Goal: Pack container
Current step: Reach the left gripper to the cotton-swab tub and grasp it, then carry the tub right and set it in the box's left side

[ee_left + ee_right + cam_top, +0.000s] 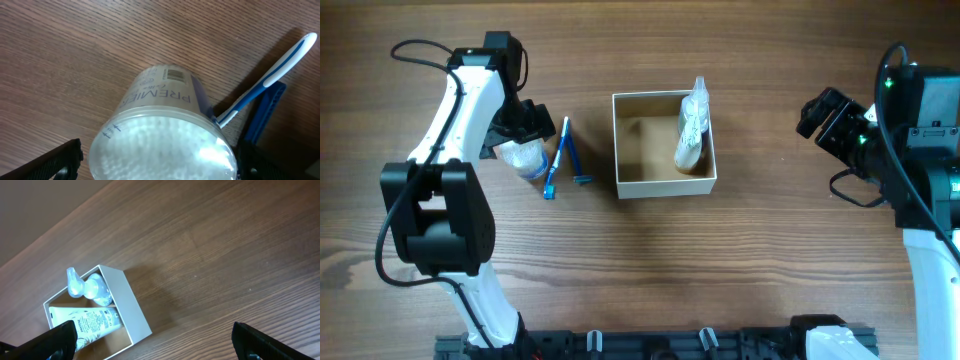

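A wooden table with two white robot arms, one at each side. The left gripper is spread wide, one dark finger on each side of a small round jar with a white lid. No finger is pressing the jar yet. It rests on the wood directly beneath the tool.

Just outside the right-hand finger lies a blue and white toothbrush, its near end touching or almost touching the jar. Tucked beside it is a second blue handle, possibly a razor; the view is too close to be sure.

The container, a square shallow box with white walls and a brown inside, sits beyond those two items on that same side of the left tool, near but apart. A white tube and a small clear-wrapped item lean against its far wall.

The right gripper hangs wide open and empty. The box is ahead of it, towards its left finger and well apart.

The likely step is closing on the jar. The right-hand finger could trap the toothbrush against the jar, dragging it along or spoiling the grip. The smooth round wall may also slip or twist if it is squeezed off centre. On the way over, a low carry could knock the box wall.
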Motion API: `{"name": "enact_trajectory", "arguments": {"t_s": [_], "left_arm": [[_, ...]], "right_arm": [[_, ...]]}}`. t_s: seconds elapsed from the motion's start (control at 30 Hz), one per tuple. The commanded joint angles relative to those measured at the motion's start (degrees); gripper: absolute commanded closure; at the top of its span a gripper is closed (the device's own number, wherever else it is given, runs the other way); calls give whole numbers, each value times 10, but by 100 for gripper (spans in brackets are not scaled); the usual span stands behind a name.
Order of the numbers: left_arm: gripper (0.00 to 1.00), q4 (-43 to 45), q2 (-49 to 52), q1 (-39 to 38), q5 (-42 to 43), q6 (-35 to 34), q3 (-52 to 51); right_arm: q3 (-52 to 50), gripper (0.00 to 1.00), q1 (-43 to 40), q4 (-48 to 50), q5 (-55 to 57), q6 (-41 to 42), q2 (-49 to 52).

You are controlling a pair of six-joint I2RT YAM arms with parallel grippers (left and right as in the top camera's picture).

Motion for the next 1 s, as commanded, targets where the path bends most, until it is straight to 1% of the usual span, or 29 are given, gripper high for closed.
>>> {"name": "enact_trajectory", "arguments": {"t_s": [0.0, 0.07, 0.13, 0.17, 0.2, 0.27, 0.3, 0.37, 0.47, 0.5, 0.57, 0.6, 0.63, 0.7, 0.83, 0.87, 0.97], "left_arm": [[0, 7, 11, 1, -10, -9, -8], [0, 16, 11, 1, 17, 10, -20], [5, 27, 11, 1, 57, 38, -31], [12, 28, 11, 1, 62, 39, -32], [20, 28, 10, 1, 64, 39, -32], [30, 26, 6, 2, 64, 38, -31], [32, 24, 0, 3, 64, 38, -31], [31, 21, -24, 5, 64, 38, -30], [28, -14, -87, -3, 64, 38, -8], [27, -33, -116, -12, 68, 39, 7], [25, -41, -159, -33, 75, 39, 20], [22, -35, -205, -66, 84, 38, 23], [22, -30, -223, -85, 83, 38, 23], [21, -7, -257, -152, 83, 38, 23], [20, 40, -248, -243, 71, 24, 22], [19, 54, -232, -259, 60, 9, 22], [17, 103, -168, -280, 57, 1, 22]], "right_arm": [[2, 0, -2, 0, -7, 7, 3], [2, 0, -2, 0, -7, 7, 3], [2, 0, -2, 0, -7, 7, 3], [2, 0, -2, 0, -7, 7, 3], [2, 0, -2, 0, -7, 7, 3], [2, 0, -2, 0, -7, 7, 3], [2, 0, -2, 0, -7, 7, 3], [2, 0, -2, 0, -7, 7, 3], [2, 0, -2, 0, -7, 7, 3], [2, 0, -2, 0, -7, 7, 3], [2, 0, -2, 0, -7, 7, 3], [2, 0, -2, 0, -7, 7, 3], [2, 0, -2, 0, -7, 7, 3], [2, 0, -2, 0, -7, 7, 3], [2, 0, -2, 0, -7, 7, 3], [2, 0, -2, 0, -7, 7, 3], [2, 0, -2, 0, -7, 7, 3]]}}
